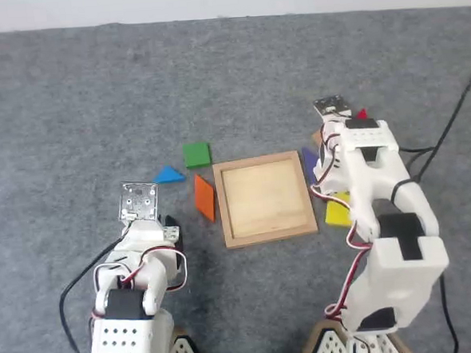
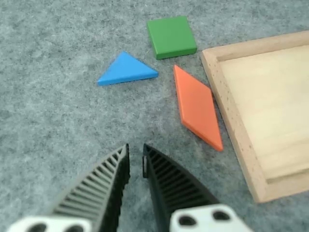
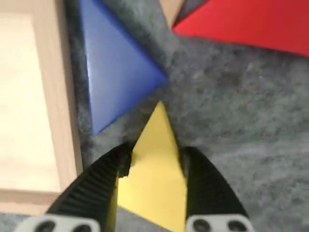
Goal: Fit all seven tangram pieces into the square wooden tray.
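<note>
The square wooden tray (image 1: 262, 158) lies in the middle of the grey mat with nothing inside. To one side of it lie a green square (image 1: 196, 154), a light blue triangle (image 1: 168, 175) and an orange parallelogram (image 1: 205, 197). My left gripper (image 2: 136, 151) hovers just short of the orange parallelogram (image 2: 197, 106), slightly open with nothing in it. On the tray's other side are a dark blue triangle (image 3: 116, 67), a red piece (image 3: 251, 21) and a yellow triangle (image 3: 154, 169). My right gripper (image 3: 152, 152) is shut on the yellow triangle's narrow end, close to the tray rim (image 3: 63, 96).
A tan piece's corner (image 3: 171, 9) shows beside the red piece. Both arm bases stand at the near edge of the mat. A black cable (image 1: 448, 123) runs off past the right arm. Open mat stretches beyond the tray.
</note>
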